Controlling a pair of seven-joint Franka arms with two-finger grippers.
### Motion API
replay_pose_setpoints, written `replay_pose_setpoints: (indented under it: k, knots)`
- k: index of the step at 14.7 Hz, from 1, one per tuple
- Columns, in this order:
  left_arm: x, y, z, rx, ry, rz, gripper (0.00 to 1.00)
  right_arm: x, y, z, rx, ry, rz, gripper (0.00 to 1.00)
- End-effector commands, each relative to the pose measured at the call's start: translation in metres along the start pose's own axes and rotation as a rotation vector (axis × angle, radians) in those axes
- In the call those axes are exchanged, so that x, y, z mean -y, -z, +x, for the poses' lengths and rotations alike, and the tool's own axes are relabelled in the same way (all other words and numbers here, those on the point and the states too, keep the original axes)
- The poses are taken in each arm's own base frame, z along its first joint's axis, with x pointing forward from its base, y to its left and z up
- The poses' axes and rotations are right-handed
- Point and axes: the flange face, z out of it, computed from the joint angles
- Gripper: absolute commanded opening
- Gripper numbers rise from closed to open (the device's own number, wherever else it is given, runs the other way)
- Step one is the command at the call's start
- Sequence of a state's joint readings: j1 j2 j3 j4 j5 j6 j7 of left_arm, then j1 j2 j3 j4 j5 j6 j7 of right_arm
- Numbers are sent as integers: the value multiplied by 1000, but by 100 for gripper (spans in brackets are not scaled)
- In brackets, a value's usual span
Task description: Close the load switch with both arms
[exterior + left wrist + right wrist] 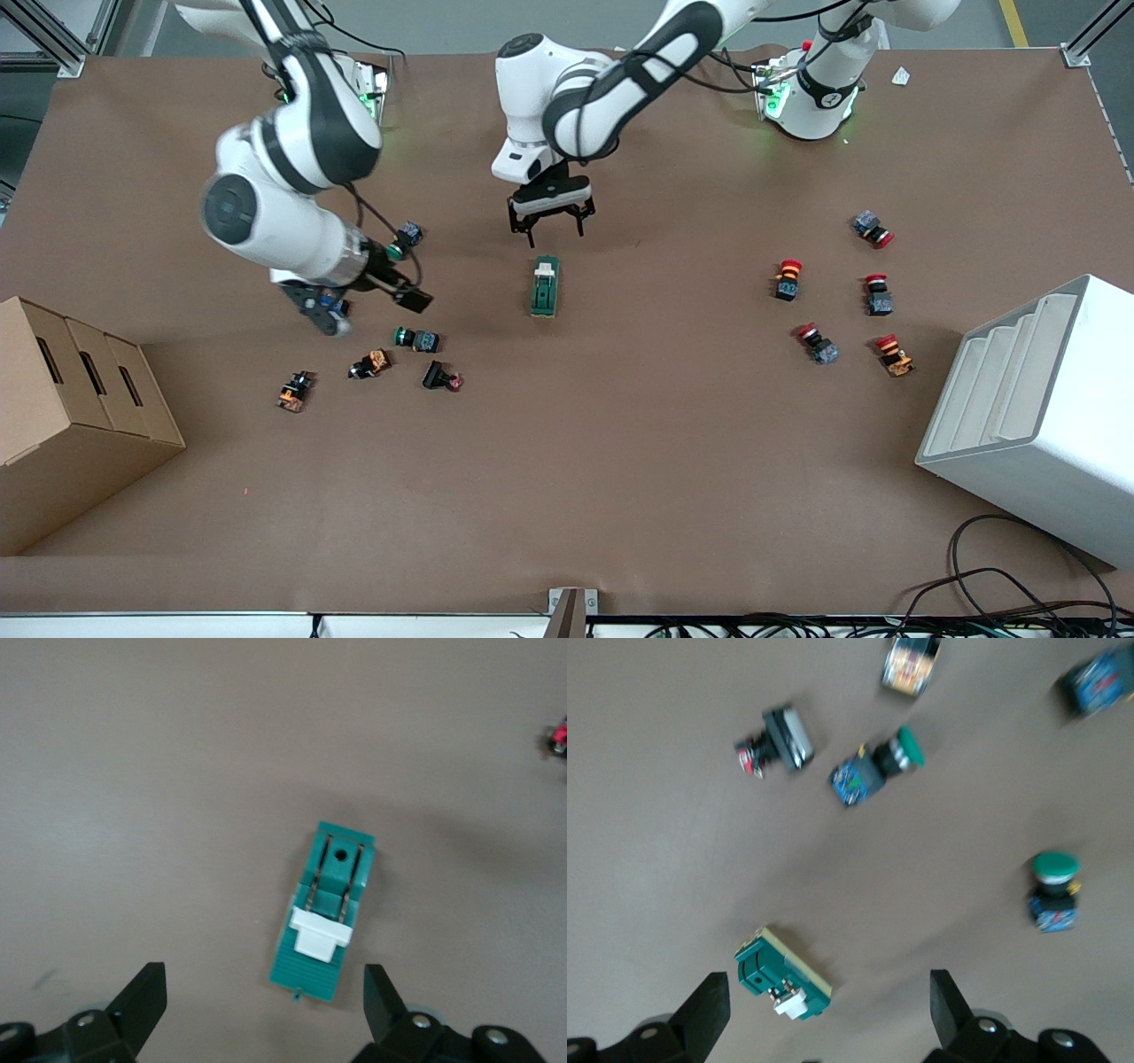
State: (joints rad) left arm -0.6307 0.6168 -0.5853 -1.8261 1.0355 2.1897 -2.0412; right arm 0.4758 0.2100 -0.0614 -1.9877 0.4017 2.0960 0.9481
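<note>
The load switch (pixel 544 286) is a dark-green block with a white lever tab at its end farther from the front camera. It lies flat in the middle of the table. My left gripper (pixel 550 225) hangs open over the table just past the switch's lever end. In the left wrist view the switch (pixel 326 912) lies ahead of the open gripper (pixel 263 1010), outside the fingers (pixel 142 1003). My right gripper (pixel 326 312) is open and empty over the pushbuttons toward the right arm's end. The right wrist view shows the switch (pixel 784 974) on the table below the open gripper (pixel 828 1023).
Several green-capped and other pushbuttons (pixel 416 338) lie around the right gripper. Several red-capped pushbuttons (pixel 787 279) lie toward the left arm's end. A cardboard box (pixel 62 416) and a white stepped rack (pixel 1045 408) stand at the table's two ends.
</note>
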Motion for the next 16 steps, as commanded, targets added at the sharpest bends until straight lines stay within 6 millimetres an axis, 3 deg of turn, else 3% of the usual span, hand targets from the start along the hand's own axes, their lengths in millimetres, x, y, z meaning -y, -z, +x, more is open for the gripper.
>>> replay_pose_setpoints:
  k: [1, 3, 6, 12, 16]
  knots:
    - [2, -28, -25, -96, -29, -44, 99, 14, -35, -17, 43, -35, 39, 100]
    - [7, -35, -54, -163, -89, -85, 99, 24, -58, -29, 47, -42, 70, 100]
    - [16, -45, -73, -255, -151, -152, 99, 41, -99, -55, 41, -43, 113, 100]
    - [27, -73, -80, -412, -253, -187, 99, 51, -171, -102, 22, -27, 122, 100]
    - [30, -85, -86, -435, -271, -200, 98, 52, -203, -123, -19, -32, 129, 100]
